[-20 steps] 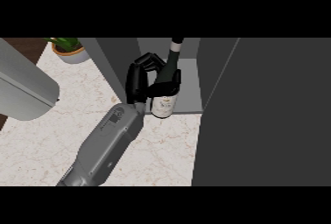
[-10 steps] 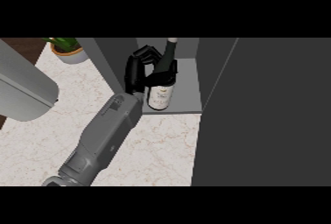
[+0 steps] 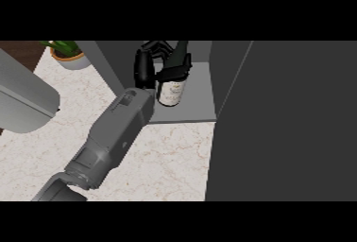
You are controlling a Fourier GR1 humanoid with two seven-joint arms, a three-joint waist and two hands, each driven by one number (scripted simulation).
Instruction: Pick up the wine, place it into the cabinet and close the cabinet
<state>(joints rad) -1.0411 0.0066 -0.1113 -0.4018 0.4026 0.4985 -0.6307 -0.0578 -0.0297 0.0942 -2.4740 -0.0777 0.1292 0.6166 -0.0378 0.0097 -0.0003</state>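
Grey cabinet [image 3: 199, 113] shelf, hand [image 3: 150, 66] around half-hidden wine bottle [image 3: 171, 90].

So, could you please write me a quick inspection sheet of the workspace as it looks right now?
Surface: pale marbled counter, bare where it shows.
Job's things: wine bottle stands upright on the grey cabinet shelf, inside the open cabinet; the dark cabinet door is at the right, not yet closed.
Clutter: potted plant at the counter's far left corner; a grey rounded object at the left edge, which I cannot identify.
Hands: one hand is curled round the bottle's upper part; which hand it is I cannot tell from this view. No other hand shows.
Cables: nothing seen.
Surroundings: dark brown floor strip at top left.
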